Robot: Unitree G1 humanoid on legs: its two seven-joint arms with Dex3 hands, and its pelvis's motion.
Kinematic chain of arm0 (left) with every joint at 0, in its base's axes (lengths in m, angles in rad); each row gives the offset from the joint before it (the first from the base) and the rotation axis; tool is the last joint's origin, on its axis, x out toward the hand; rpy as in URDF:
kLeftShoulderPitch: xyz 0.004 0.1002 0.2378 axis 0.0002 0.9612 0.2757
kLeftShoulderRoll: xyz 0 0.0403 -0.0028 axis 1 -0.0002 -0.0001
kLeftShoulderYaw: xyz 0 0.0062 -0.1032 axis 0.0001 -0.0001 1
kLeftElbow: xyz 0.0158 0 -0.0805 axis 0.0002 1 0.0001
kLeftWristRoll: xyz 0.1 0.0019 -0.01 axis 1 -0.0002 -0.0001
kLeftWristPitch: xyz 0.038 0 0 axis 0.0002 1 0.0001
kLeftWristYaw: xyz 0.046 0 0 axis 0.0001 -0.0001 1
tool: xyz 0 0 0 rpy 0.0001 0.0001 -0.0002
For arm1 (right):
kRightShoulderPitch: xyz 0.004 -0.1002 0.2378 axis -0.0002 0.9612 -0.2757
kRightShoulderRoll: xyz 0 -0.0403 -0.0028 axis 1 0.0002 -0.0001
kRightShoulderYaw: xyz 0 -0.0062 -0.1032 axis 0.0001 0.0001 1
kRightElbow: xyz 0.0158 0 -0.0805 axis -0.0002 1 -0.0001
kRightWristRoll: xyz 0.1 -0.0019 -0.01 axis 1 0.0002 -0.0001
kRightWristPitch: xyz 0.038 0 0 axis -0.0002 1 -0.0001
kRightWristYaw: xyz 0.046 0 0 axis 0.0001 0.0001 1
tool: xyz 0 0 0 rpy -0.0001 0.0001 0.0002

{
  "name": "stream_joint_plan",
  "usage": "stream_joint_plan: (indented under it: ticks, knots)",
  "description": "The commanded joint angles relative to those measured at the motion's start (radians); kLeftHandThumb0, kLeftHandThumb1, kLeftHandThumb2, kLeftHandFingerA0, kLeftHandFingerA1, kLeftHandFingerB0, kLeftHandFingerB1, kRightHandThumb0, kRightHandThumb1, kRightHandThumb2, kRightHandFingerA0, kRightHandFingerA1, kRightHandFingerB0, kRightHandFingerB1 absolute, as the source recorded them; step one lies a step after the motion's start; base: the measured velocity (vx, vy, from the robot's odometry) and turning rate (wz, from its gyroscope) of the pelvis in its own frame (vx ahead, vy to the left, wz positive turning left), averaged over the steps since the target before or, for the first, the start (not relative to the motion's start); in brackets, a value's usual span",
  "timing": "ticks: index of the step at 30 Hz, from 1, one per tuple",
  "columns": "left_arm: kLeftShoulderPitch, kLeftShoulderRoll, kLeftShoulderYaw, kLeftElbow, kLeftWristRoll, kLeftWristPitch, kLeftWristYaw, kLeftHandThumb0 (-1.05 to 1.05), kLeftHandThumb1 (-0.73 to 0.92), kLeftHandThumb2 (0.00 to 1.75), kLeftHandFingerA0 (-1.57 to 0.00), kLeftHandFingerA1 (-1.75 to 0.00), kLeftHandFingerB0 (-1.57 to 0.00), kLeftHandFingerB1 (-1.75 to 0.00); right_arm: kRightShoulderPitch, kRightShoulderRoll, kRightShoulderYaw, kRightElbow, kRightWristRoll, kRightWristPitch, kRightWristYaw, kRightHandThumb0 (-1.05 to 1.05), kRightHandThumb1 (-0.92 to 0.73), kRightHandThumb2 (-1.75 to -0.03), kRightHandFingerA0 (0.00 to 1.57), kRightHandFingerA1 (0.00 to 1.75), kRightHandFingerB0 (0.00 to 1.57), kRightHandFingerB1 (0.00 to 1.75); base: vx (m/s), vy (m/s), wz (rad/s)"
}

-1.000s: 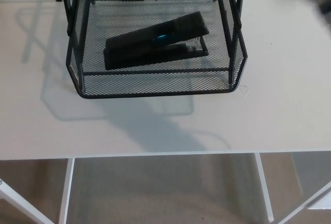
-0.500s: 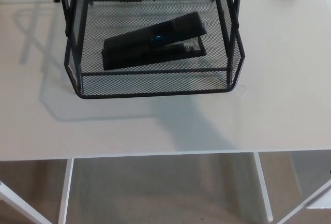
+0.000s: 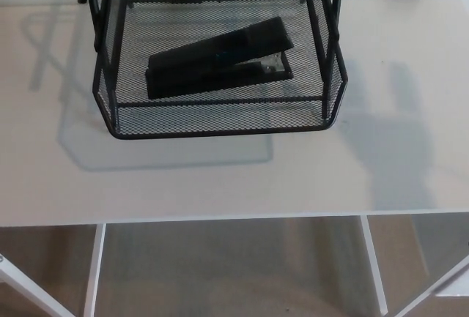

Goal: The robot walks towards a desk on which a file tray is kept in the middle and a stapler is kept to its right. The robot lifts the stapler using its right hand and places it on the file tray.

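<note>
The white desk (image 3: 220, 178) fills most of the head view, and the black mesh file tray (image 3: 220, 131) stands on it toward 12 o'clock, its front rim facing 6 o'clock. A grey shadow (image 3: 396, 134) falls on the desktop at the tray's 3 o'clock side. The black stapler (image 3: 220, 64) lies on the tray's floor, its mouth gaping toward 3 o'clock; neither robot hand shows in the view, so I cannot tell how their fingers stand.
</note>
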Motion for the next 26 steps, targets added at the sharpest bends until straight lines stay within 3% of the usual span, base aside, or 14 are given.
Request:
stream_joint_plan:
  ticks: [1, 3, 5, 9, 10, 11, 13, 14, 16, 17, 18, 22, 23, 26]
  knots:
    - [0.021, 0.029, 0.044, 0.0, -0.033, -0.019, 0.002, -0.58, 0.82, 0.65, -0.45, -0.5, -0.34, -0.36, 0.593, 0.233, -0.543, 0.387, 0.275, -0.164, -0.43, -0.85, -0.53, -1.01, 0.0, 0.28, 0.01, 0.33, 0.0, 0.0, 0.0]
    - [0.02, 0.027, 0.051, 0.0, -0.039, -0.012, 0.006, -0.58, 0.81, 0.64, -0.47, -0.5, -0.36, -0.36, 0.582, 0.269, -0.584, 0.467, 0.331, -0.143, -0.48, -0.86, -0.54, -0.99, 0.03, 0.4, 0.04, 0.29, 0.0, 0.0, 0.0]
    - [0.007, 0.029, 0.07, 0.004, -0.055, -0.002, 0.01, -0.57, 0.8, 0.64, -0.5, -0.54, -0.37, -0.37, 0.568, 0.29, -0.599, 0.588, 0.372, -0.144, -0.544, -0.86, -0.57, -1.01, 0.6, 0.86, 0.0, 0.24, 0.0, 0.0, 0.0]
    - [0.0, 0.034, 0.061, 0.011, -0.039, -0.005, 0.006, -0.57, 0.81, 0.64, -0.47, -0.48, -0.35, -0.36, 0.602, 0.352, -0.597, 0.552, 0.357, -0.115, -0.558, -0.89, -0.62, -1.05, 0.2, 0.65, 0.01, 0.24, 0.0, 0.0, 0.0]
    - [0.0, 0.035, 0.062, 0.012, -0.037, -0.005, 0.003, -0.56, 0.81, 0.64, -0.45, -0.47, -0.35, -0.35, 0.606, 0.376, -0.613, 0.547, 0.378, -0.115, -0.553, -0.85, -0.75, -0.62, 0.38, 0.92, 0.01, 0.4, 0.0, 0.0, 0.0]
    - [-0.005, 0.04, 0.053, 0.007, -0.028, 0.006, 0.009, -0.56, 0.83, 0.65, -0.44, -0.45, -0.35, -0.35, 0.591, 0.417, -0.659, 0.511, 0.403, -0.008, -0.557, -0.87, -0.55, -0.97, 0.32, 0.7, 0.06, 0.46, 0.0, 0.0, 0.0]
    - [-0.009, 0.041, 0.062, 0.011, -0.034, 0.009, 0.008, -0.55, 0.82, 0.64, -0.46, -0.48, -0.37, -0.36, 0.608, 0.404, -0.647, 0.591, 0.401, -0.023, -0.554, -0.9, -0.55, -0.96, 0.25, 0.64, 0.05, 0.42, 0.0, 0.0, 0.0]
    - [-0.008, 0.041, 0.062, 0.012, -0.032, 0.008, 0.012, -0.56, 0.82, 0.64, -0.49, -0.5, -0.38, -0.36, 0.612, 0.387, -0.653, 0.641, 0.418, 0.013, -0.52, -0.8, -0.65, -0.61, 0.04, 0.61, 0.03, 0.44, 0.0, 0.0, 0.0]
    - [-0.013, 0.041, 0.064, 0.01, -0.03, 0.01, 0.014, -0.56, 0.82, 0.65, -0.5, -0.51, -0.37, -0.37, 0.632, 0.395, -0.627, 0.632, 0.383, 0.023, -0.53, -0.83, -0.5, -0.97, 0.2, 0.66, 0.03, 0.47, 0.0, 0.0, 0.0]
    - [-0.011, 0.043, 0.055, 0.008, -0.02, 0.004, 0.012, -0.58, 0.83, 0.65, -0.45, -0.49, -0.36, -0.36, 0.649, 0.399, -0.609, 0.619, 0.362, 0.035, -0.521, -0.81, -0.68, -0.6, 0.29, 0.65, 0.03, 0.39, 0.0, 0.0, 0.0]
    - [-0.004, 0.048, 0.042, 0.003, -0.007, -0.008, 0.004, -0.58, 0.84, 0.65, -0.43, -0.47, -0.34, -0.36, 0.661, 0.392, -0.599, 0.63, 0.36, 0.051, -0.491, -0.8, -0.51, -0.95, 0.3, 0.64, 0.03, 0.35, 0.0, 0.0, 0.0]
    - [-0.005, 0.054, 0.044, -0.007, -0.01, -0.001, -0.001, -0.58, 0.84, 0.65, -0.42, -0.45, -0.34, -0.35, 0.645, 0.385, -0.593, 0.691, 0.37, 0.045, -0.537, -0.87, -0.5, -0.93, 0.32, 0.68, 0.05, 0.42, 0.0, 0.0, 0.0]
    - [-0.01, 0.058, 0.022, 0.001, 0.015, 0.004, 0.014, -0.57, 0.85, 0.66, -0.45, -0.43, -0.34, -0.34, 0.631, 0.378, -0.611, 0.699, 0.392, 0.077, -0.539, -0.8, -0.58, -0.58, 0.29, 0.62, 0.09, 0.43, 0.0, 0.0, 0.0]
    - [-0.011, 0.058, 0.017, 0.003, 0.02, -0.002, 0.014, -0.58, 0.84, 0.65, -0.47, -0.45, -0.35, -0.35, 0.651, 0.37, -0.554, 0.708, 0.344, 0.035, -0.551, -0.9, -0.49, -0.92, 0.49, 0.73, 0.07, 0.45, 0.0, 0.0, 0.0]
